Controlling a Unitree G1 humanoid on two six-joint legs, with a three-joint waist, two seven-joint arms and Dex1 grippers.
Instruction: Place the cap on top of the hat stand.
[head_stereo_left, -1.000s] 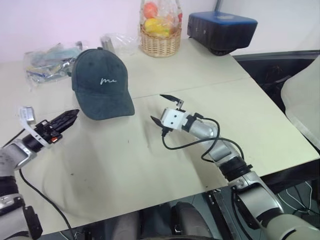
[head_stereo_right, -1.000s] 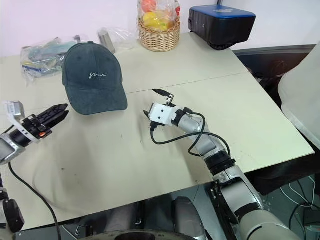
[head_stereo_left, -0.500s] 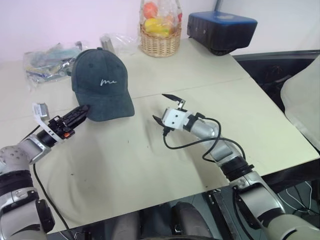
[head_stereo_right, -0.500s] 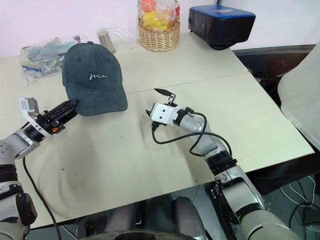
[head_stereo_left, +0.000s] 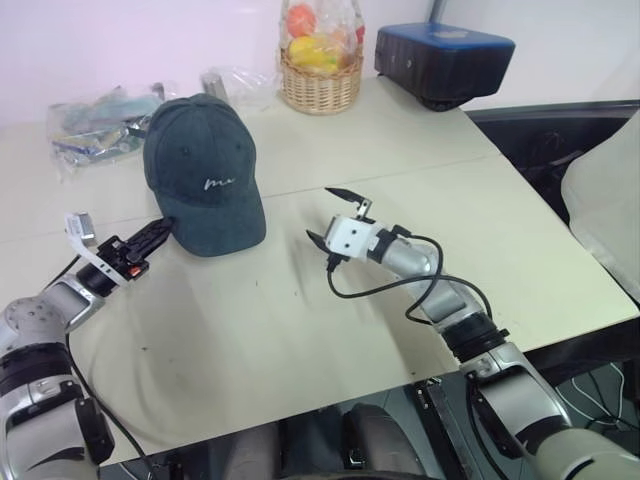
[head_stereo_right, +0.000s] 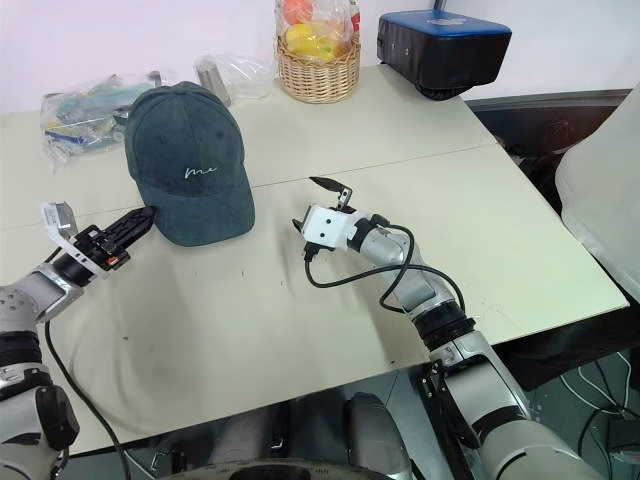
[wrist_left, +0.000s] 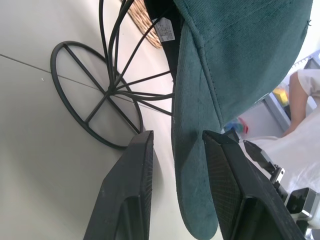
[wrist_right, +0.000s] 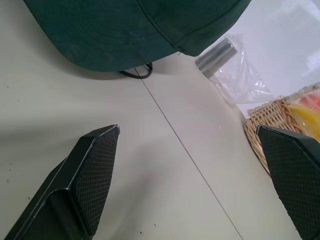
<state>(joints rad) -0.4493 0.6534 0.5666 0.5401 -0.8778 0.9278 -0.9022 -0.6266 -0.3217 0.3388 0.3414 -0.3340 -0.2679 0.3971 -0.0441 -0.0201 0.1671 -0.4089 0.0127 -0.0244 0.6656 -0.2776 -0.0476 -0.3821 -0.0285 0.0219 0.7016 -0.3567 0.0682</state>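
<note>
Cap (head_stereo_left: 203, 172) sits on the stand (wrist_left: 107, 95) at the table's (head_stereo_left: 420, 150) far left; our left gripper (wrist_left: 175, 195) straddles its brim, contact unclear. Our right gripper (head_stereo_left: 327, 214) hangs wide open nearby, empty.

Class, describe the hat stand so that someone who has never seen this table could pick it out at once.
Start at the pale table and go to its far left part, where the dark teal cap sits. The hat stand is underneath it: thin black wire hoops rising from a round, spoked wire ring base. Unlike the woven wicker fruit basket at the far edge, it is bare open wire.
</note>
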